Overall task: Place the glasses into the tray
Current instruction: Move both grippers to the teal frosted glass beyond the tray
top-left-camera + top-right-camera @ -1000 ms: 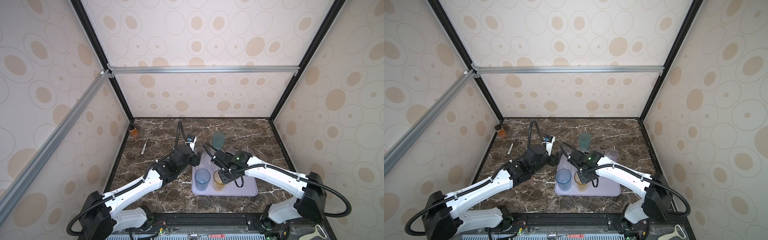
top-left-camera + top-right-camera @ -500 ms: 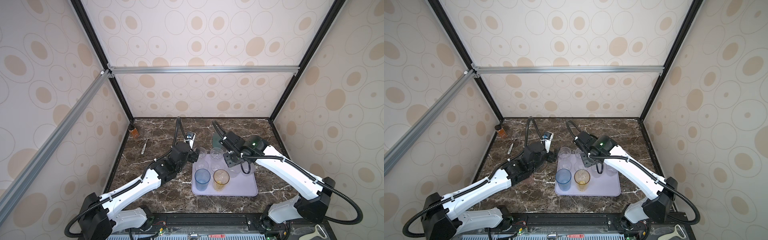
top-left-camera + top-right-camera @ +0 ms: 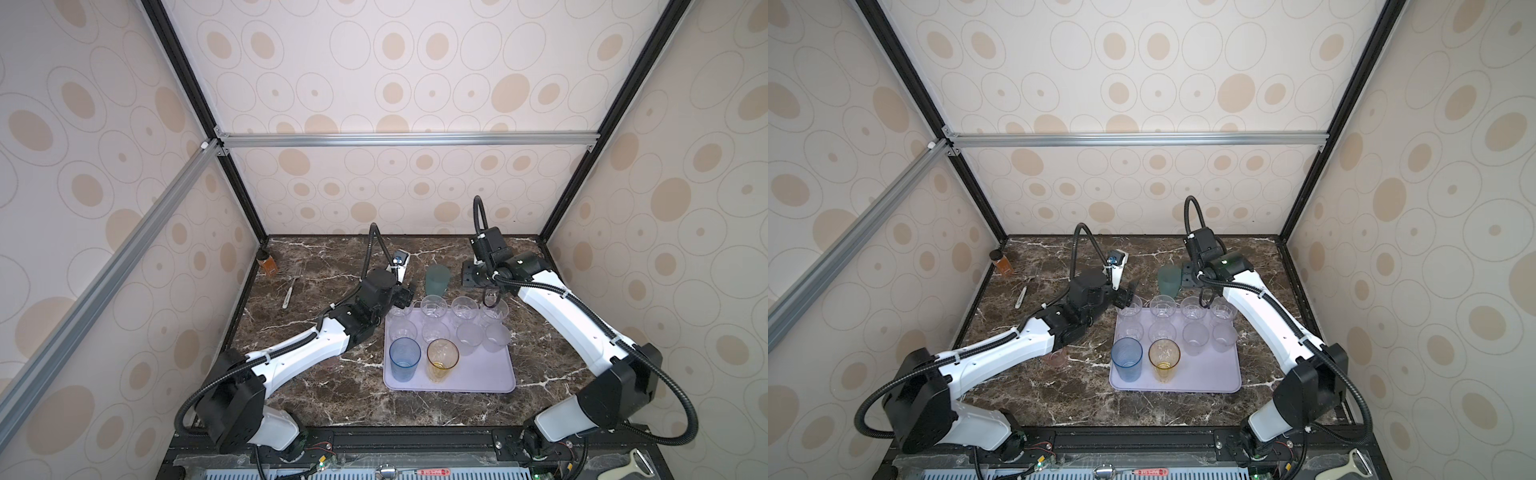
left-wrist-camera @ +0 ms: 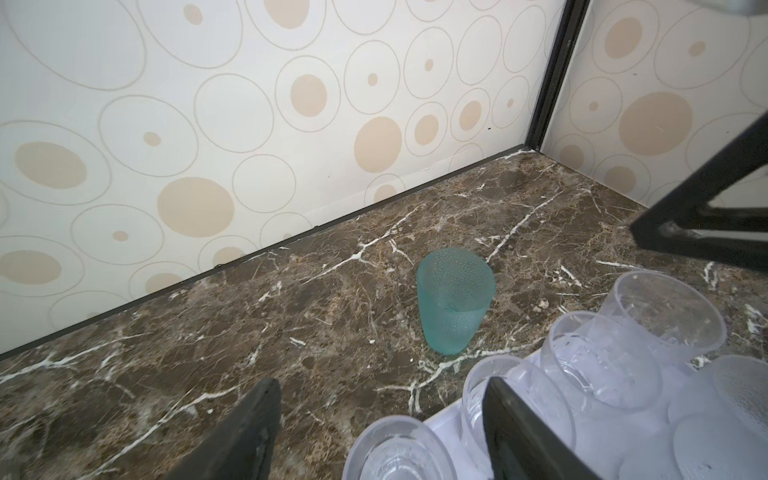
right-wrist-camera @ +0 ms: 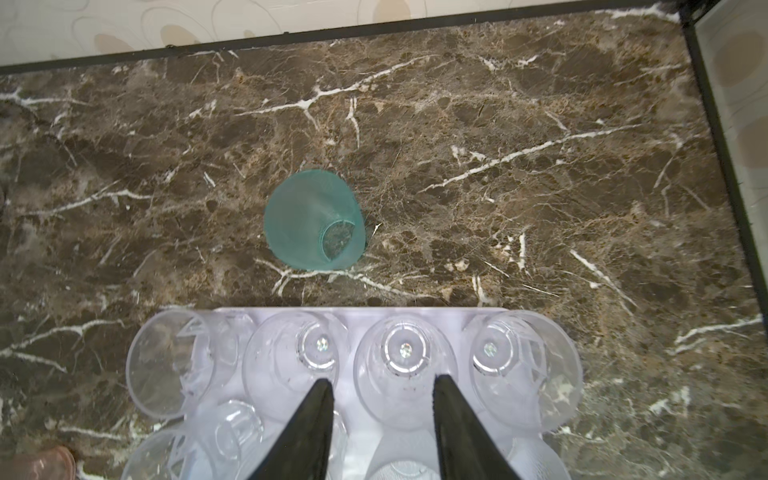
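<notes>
We count ten glasses (image 3: 442,357) in the tray (image 3: 490,374); a teal glass (image 3: 437,279) stands on the tabletop (image 3: 332,257) at its 12 o'clock, a pink glass (image 3: 1057,357) at 9. Both arms' jaws hang released, empty.

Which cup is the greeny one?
The teal glass. It stands by itself on the table behind the tray, while the blue glass, the yellow glass and the clear glasses stand in the tray.
</notes>
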Action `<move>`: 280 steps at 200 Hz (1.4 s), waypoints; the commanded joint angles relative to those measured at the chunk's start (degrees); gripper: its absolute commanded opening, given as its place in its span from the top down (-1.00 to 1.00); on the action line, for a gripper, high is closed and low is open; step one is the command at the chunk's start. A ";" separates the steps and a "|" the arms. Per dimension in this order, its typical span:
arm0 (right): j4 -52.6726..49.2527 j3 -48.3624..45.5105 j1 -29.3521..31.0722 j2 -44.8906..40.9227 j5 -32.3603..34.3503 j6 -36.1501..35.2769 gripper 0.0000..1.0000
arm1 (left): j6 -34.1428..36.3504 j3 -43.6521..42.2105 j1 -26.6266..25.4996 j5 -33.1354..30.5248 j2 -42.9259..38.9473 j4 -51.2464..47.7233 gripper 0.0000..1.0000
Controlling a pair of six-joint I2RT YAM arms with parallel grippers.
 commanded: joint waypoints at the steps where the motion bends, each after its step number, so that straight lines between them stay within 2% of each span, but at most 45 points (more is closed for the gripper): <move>1: 5.52 -0.29 -2.03 3.86 -5.56 2.41 0.15 | -3.07 6.91 1.54 5.01 4.61 0.74 -0.53; 24: 6.13 2.22 -3.07 8.68 -7.20 2.39 0.16 | -6.47 14.99 3.20 9.06 12.23 -4.95 -0.51; 60: 6.72 3.28 -4.38 11.18 -8.41 3.05 0.16 | -9.80 35.41 5.09 17.26 26.84 -22.43 -0.38; 92: 7.67 1.39 -5.23 9.33 -7.04 2.92 0.16 | -8.63 47.60 5.14 16.98 35.25 -32.32 -0.28; 117: 8.42 -0.64 -6.11 7.40 -6.31 2.72 0.16 | -7.32 51.41 5.37 13.62 38.39 -35.57 -0.23; 182: 9.92 -3.79 -6.84 6.28 -6.83 2.76 0.16 | -7.63 62.03 5.39 16.01 47.65 -40.62 -0.02; 239: 10.35 -4.74 -7.20 6.08 -7.57 3.02 0.16 | -6.72 63.75 5.44 13.83 50.03 -41.68 0.16; 280: 10.14 -5.23 -7.24 5.98 -7.79 3.07 0.16 | -7.41 64.61 5.41 13.57 51.58 -41.07 0.44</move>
